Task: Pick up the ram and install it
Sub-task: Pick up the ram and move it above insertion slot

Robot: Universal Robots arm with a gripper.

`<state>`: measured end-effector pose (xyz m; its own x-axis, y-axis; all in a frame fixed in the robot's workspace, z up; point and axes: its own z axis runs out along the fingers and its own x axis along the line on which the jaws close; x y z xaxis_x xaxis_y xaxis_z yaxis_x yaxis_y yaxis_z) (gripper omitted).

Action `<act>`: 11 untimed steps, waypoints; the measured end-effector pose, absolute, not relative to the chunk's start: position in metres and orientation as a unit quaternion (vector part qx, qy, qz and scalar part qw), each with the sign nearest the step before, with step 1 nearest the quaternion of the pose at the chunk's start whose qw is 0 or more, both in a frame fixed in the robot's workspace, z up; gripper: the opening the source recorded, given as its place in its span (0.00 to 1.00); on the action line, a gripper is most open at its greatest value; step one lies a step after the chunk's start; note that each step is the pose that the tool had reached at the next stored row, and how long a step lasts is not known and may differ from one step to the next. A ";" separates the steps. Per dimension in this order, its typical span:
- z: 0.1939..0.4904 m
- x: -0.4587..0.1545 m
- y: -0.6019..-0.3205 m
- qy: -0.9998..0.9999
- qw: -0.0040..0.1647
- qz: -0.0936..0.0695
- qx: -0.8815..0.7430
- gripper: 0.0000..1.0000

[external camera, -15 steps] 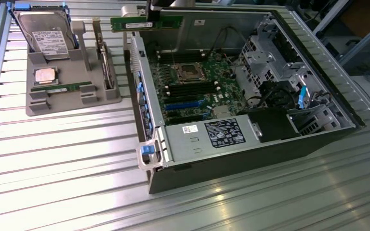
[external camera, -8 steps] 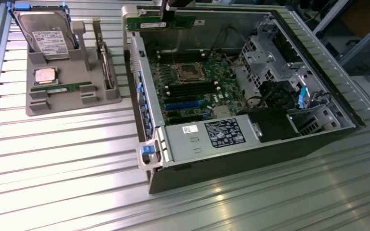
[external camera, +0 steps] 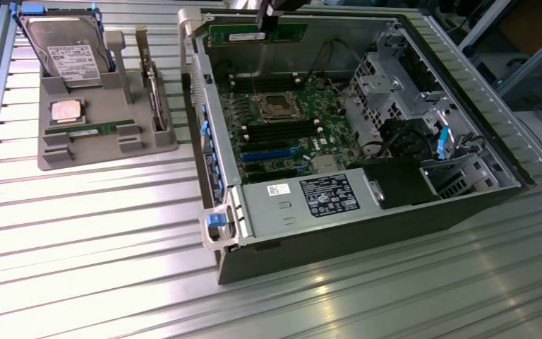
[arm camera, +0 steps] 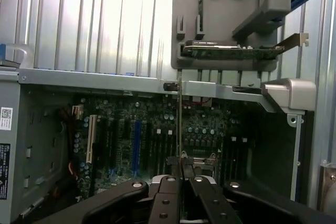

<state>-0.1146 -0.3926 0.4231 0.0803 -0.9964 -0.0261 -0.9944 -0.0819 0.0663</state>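
Now, exterior view, left to right, everything placed against the open computer case (external camera: 346,244) lying on the ribbed metal desk (external camera: 111,233).

Off the case's left side is a grey holder (external camera: 111,147). It carries a hard drive (external camera: 68,49) standing in its slot, a silver CPU chip (external camera: 67,111) lying flat, and a second stick (external camera: 87,130) in a groove. An expansion card (external camera: 155,92) stands on edge at the side nearest the case.

Inside the case, the motherboard (external camera: 271,120) lies on the floor, the power supply (external camera: 313,198) sits at the near end, and the drive cage (external camera: 384,78) is toward the right wall.

The ram (external camera: 238,34) hangs above the case's far end, clear of the motherboard. Its long axis runs left-right across the exterior view, along the case's far wall and roughly parallel with the long black slots on the board. Its flat face is toward the camera, with a pale label visible. The jaws come down from above and are closed on the stick's upper edge, right of its middle.

The wrist view adds the ram (arm camera: 179,119) edge-on. It is a thin line leaving the jaws and crossing over the board to the case's rim, lined up with the slots below. The two fingers (arm camera: 202,192) press it from either side with no gap. The exterior view gives the stick's face and full length instead.
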 end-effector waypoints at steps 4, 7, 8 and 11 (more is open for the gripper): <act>0.423 -0.099 -0.393 -0.677 0.016 -0.033 0.735 0.12; 0.423 -0.090 -0.393 -0.677 0.017 -0.033 0.735 0.12; 0.423 -0.088 -0.393 -0.677 0.017 -0.033 0.735 0.12; 0.423 -0.083 -0.393 -0.677 0.017 -0.034 0.735 0.12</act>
